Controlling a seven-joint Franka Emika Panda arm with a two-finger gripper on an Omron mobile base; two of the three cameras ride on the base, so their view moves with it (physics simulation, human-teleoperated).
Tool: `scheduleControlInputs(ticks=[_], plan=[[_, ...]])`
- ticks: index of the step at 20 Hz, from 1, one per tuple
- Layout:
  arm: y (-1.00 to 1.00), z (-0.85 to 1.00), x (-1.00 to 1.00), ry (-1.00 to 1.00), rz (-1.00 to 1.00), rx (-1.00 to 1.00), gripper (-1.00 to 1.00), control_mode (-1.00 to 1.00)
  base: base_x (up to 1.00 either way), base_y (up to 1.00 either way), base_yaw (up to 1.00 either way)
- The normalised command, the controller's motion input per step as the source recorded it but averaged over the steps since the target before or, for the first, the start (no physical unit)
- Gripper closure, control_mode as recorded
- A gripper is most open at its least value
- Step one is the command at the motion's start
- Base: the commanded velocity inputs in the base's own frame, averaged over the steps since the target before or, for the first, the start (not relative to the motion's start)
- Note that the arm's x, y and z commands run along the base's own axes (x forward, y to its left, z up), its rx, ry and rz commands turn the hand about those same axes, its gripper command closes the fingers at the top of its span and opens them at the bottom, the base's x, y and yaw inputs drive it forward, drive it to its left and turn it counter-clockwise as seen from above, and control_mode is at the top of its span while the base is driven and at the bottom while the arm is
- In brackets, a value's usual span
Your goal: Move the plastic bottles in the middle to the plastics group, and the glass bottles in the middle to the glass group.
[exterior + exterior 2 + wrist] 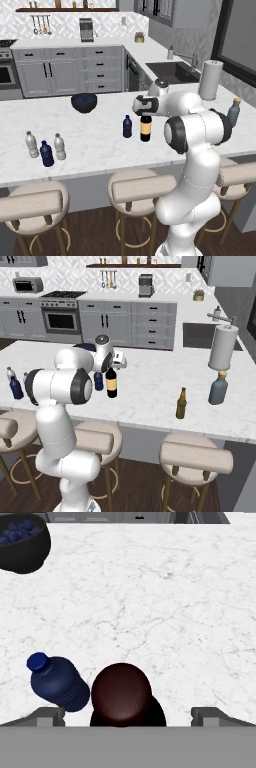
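We record a white marble bench with three cushioned round stools along its near side, standing on a dark wood floor. Grey cabinets line the far wall, with an oven, a microwave, a sink and a patterned backsplash. We note a wooden shelf above.

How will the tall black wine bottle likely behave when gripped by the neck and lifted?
The wine bottle is tall on a narrow base, so probably tippy. Its smooth round top may slip. It stands beside the dark blue bottle, so a swing might knock it.
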Motion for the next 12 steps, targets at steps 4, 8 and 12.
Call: scheduleControlInputs(ticks=[4,8,12], plan=[[0.00,-0.05,0.01,0.00,0.00,0.00,-1.00,-1.00,0.00,0.00,0.00],[0.00,0.00,0.00,0.00,0.00,0.00,1.00,-1.00,0.00,0.00,0.00],[0.00,0.00,0.00,0.00,0.00,0.00,1.00,-1.00,0.00,0.00,0.00]])
